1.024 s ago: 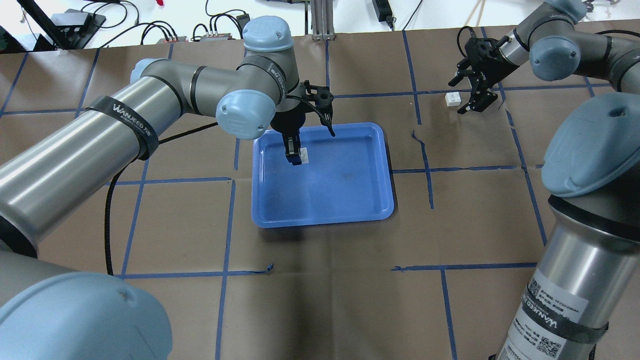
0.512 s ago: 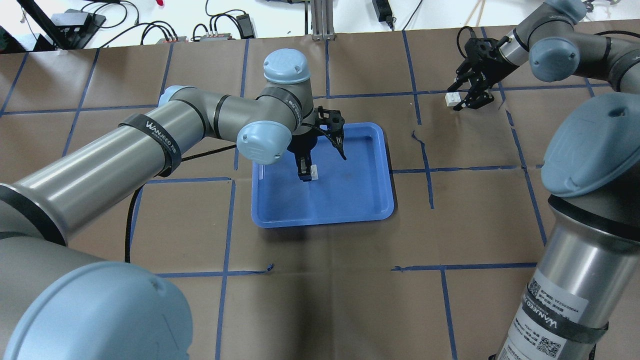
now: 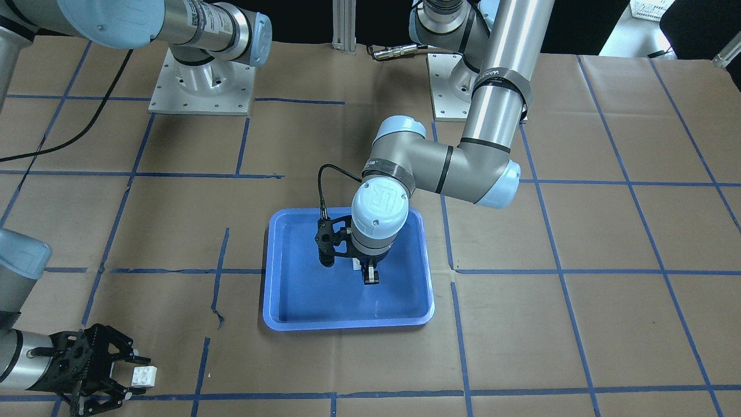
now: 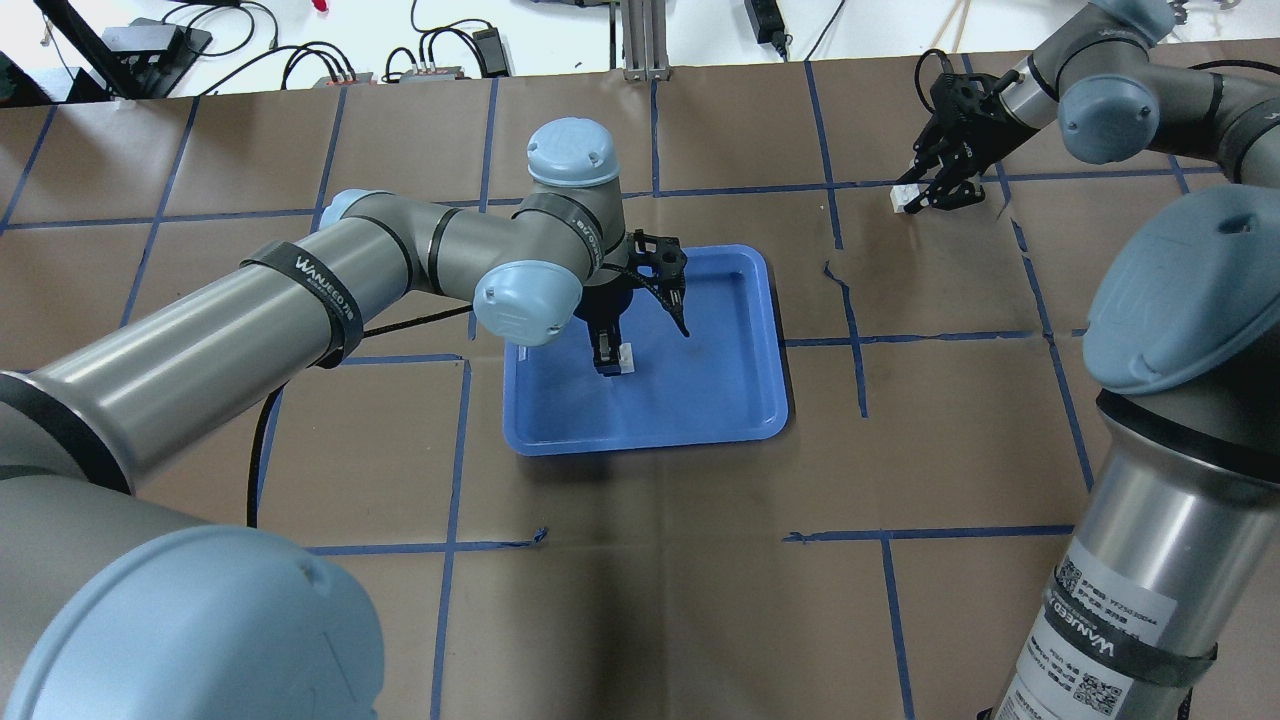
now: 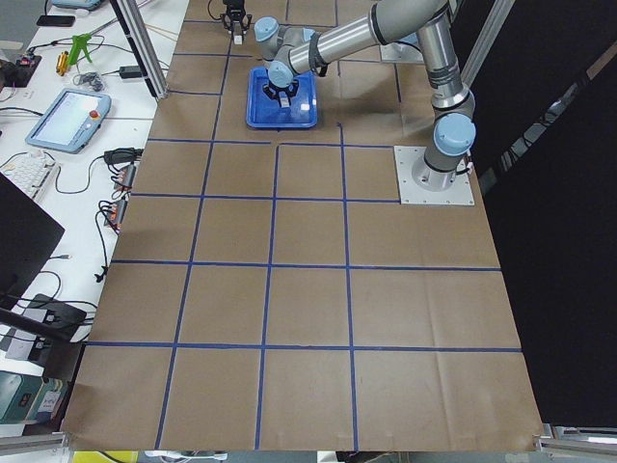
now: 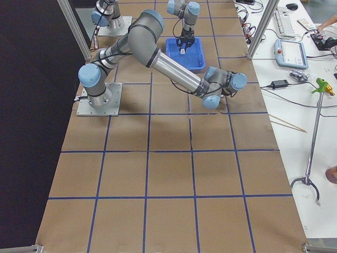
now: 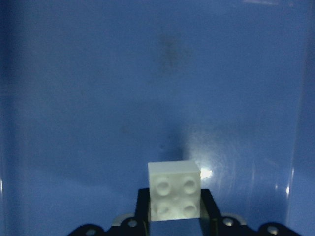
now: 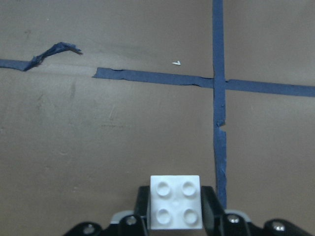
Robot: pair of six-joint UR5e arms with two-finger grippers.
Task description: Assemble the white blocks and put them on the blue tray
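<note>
Now your left hand (image 4: 614, 358) grips a white block (image 4: 626, 354) over the blue tray (image 4: 700, 425), centre frame; your right hand (image 4: 916, 203) pinches the second white block (image 4: 903, 197) on the surface (image 4: 650, 560), upper right overhead; align studs squarely before pressing.

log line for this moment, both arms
left gripper: shut on white block over blue tray | right gripper: around second white block on table, grip unclear | assembly: not done

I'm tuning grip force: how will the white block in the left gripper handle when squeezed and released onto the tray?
The white block looks like rigid moulded plastic, so likely won't deform in the left gripper. Small, so probably light. Its flat faces should sit steady on the glossy blue tray.
</note>
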